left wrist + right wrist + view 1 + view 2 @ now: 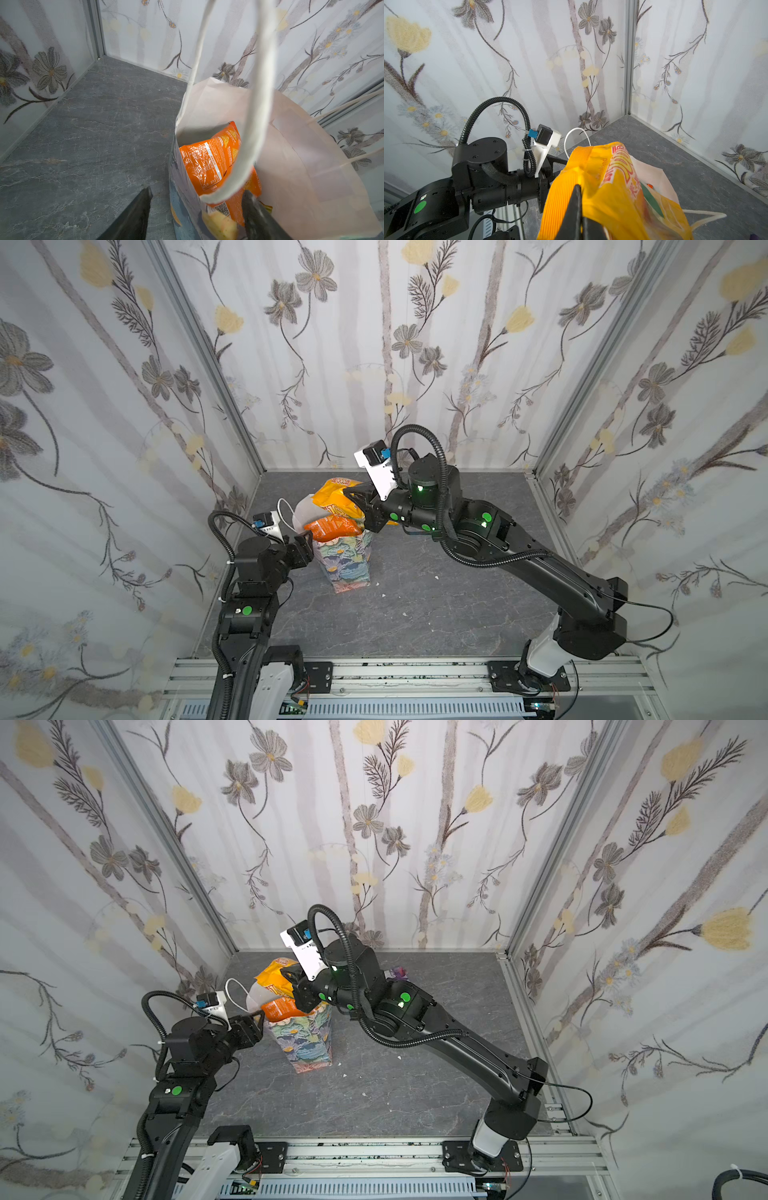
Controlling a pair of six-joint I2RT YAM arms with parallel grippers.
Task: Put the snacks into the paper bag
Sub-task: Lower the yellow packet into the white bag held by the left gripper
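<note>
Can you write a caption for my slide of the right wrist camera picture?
The right gripper pinches a crinkly yellow plastic snack packet above the white-lined paper bag.

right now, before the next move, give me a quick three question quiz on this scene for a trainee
1. True or false: the right gripper is shut on the yellow packet.
2. Relative to the paper bag, the orange packet is: A) under it, B) in its open top, C) far away from it.
3. One finger of the left gripper is outside the bag. Where is its mate?
Key: 1 true; 2 B; 3 inside the bag.
</note>
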